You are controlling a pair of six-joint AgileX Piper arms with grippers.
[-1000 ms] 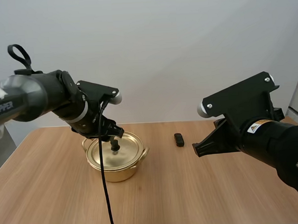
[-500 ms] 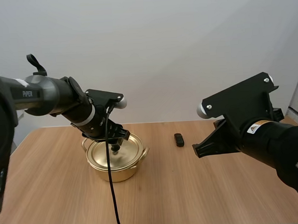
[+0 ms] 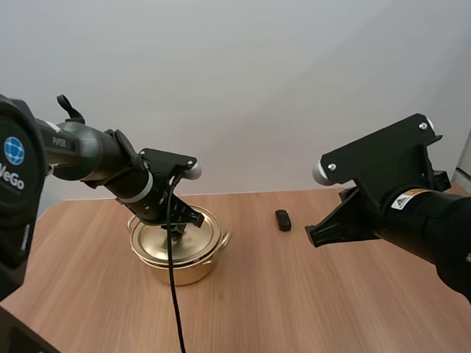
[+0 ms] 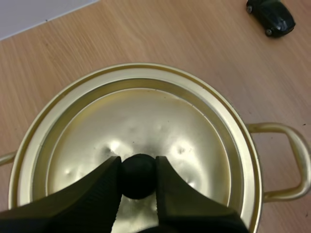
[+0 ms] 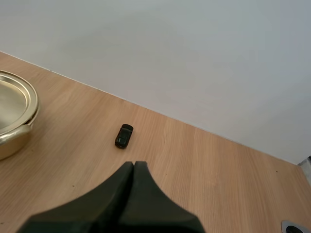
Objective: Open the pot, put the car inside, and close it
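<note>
The shallow golden metal pot (image 3: 179, 262) stands on the light wooden table (image 3: 306, 315) with its round golden lid (image 4: 146, 116) seated flat inside the rim, so nothing has been opened yet. The left gripper (image 4: 137, 162) has one black finger on each side of the small black ball-shaped knob (image 4: 138, 178) at the lid's centre, and both inner faces touch it, so it looks clamped on the knob. The lid appears to be thin pressed sheet, with a few shallow dimples around the knob. I judge it light and stiff but slick, so the knob is the only sensible hold. Because the knob is round and smooth, the pinch should sit across its widest part and the lift should go straight up, otherwise the lid may swing or slip out. The tiny dark toy car (image 5: 124, 136) rests on bare wood to the right of the pot, well apart from it and beyond one of the pot's loop handles (image 4: 291, 165). It is probably hard, very light and free to roll on its wheels, so it is best taken across its flanks from above. The right gripper (image 5: 133, 164) hangs above the table short of the car, its fingers pressed together on nothing.
</note>
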